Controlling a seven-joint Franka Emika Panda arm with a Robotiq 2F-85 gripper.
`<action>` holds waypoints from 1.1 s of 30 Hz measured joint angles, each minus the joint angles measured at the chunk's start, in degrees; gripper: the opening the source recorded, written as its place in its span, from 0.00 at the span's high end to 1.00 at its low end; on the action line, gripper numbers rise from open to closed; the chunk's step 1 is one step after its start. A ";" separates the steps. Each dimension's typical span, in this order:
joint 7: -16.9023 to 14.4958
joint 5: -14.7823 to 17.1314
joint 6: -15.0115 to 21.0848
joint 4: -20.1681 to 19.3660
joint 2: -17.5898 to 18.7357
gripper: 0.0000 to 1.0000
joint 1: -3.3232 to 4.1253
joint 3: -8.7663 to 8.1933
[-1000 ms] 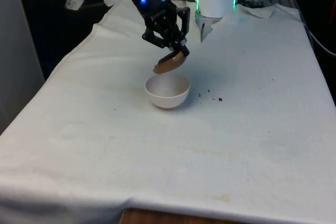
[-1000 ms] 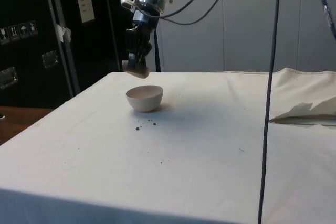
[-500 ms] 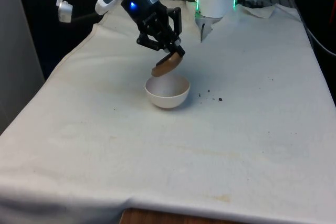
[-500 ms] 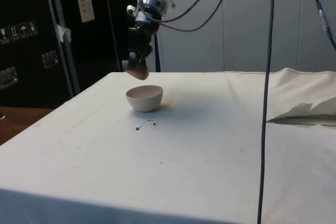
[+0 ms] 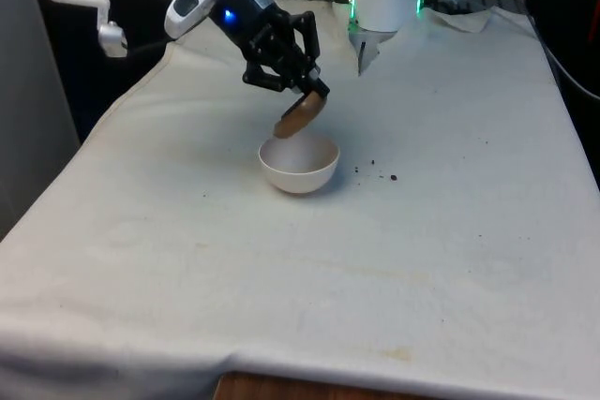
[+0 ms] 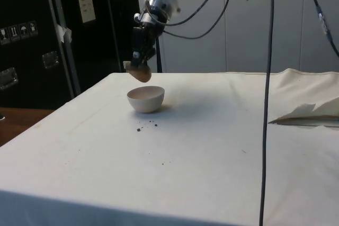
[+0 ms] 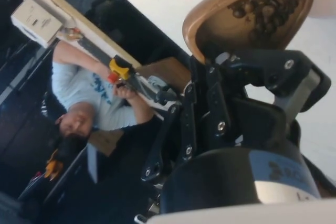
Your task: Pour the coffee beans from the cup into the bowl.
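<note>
Above round white bowl (image 5: 298, 165), tilted wooden cup (image 5: 299, 117).

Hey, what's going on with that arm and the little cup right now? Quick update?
End effector shut on wooden cup, tipped over white bowl. Coffee beans bunched at the cup's lip. Few stray beans on cloth beside bowl.

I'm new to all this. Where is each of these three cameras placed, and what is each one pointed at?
Front view: looks across the table at the arm tipping a brown cup in its gripper over a white bowl.
Side view: sits at the table's side, facing dark cabinets; gripper, cup above bowl.
Wrist view: rides on the wrist; shows the gripper, coffee beans in the cup, and a person.
Front and side views share cup, bowl and spilled beans.
</note>
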 measured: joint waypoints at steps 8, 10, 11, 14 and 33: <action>-1.09 2.41 -3.78 0.86 1.32 1.00 -0.23 -1.38; -1.20 2.86 -4.87 1.15 1.60 1.00 -0.23 -1.78; -1.38 3.50 -5.79 1.26 1.78 1.00 -0.29 -2.06; -1.43 4.35 -6.93 1.43 2.12 1.00 -0.29 -2.29; -0.63 8.08 -13.41 3.50 5.56 1.00 -0.40 -3.44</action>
